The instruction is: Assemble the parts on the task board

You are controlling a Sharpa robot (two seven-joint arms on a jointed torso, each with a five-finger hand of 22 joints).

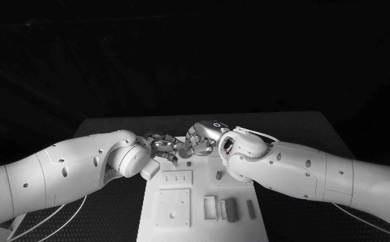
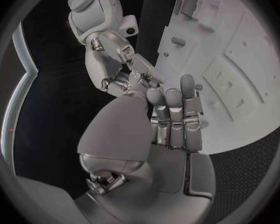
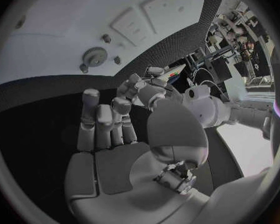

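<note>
The white task board (image 1: 203,219) lies in front of me on the black table. On it are two flat plates (image 1: 174,208), several grey parts (image 1: 231,209) lying side by side, a gear (image 3: 94,56) and small pegs (image 3: 105,38). My two hands meet over the board's far end. The left hand (image 1: 165,147) has its fingers curled toward the right hand (image 1: 202,139), and their fingertips are close together or touching. A thin point shows beneath the left fingers, and I cannot tell whether it is a held part. The right hand's palm (image 3: 115,159) is bare, fingers partly curled.
Black table (image 1: 301,129) surrounds the board on every side. My two white forearms (image 1: 73,168) (image 1: 309,171) reach over the board's far end from either side. White cables (image 1: 57,211) trail on the table by the left arm.
</note>
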